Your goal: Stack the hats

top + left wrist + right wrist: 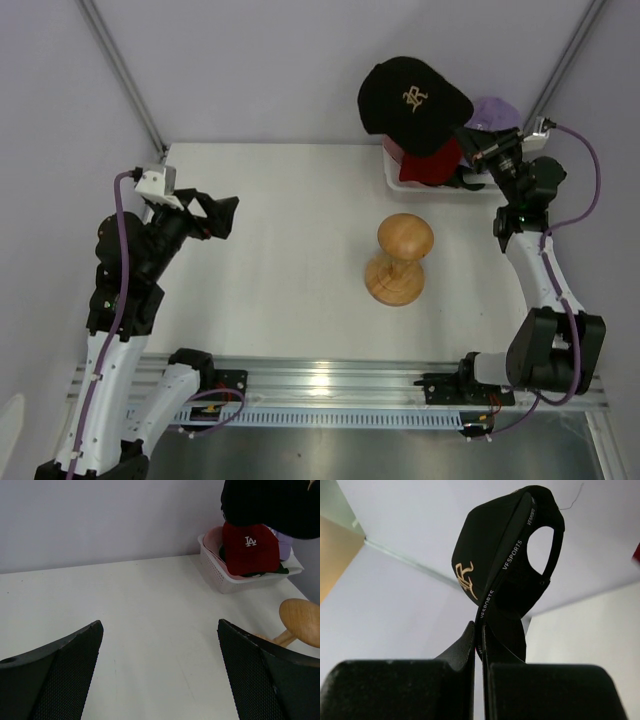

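Note:
My right gripper (472, 140) (479, 628) is shut on the rim of the black hat with a gold logo (410, 97) (495, 555) and holds it in the air above the basket; the hat also shows at the top right of the left wrist view (272, 502). The red hat with a white logo (432, 165) (250, 547) lies in the basket. A lavender hat (497, 112) (285, 544) and a pink hat (214, 540) lie beside and under it. No white hat shows. My left gripper (222, 215) (160, 626) is open and empty above the table's left side.
The white mesh basket (392, 172) (220, 577) stands at the back right by the wall. The round wooden stand (400, 260) (300, 622) stands upright on the table in front of it. Frame posts run up at the back corners.

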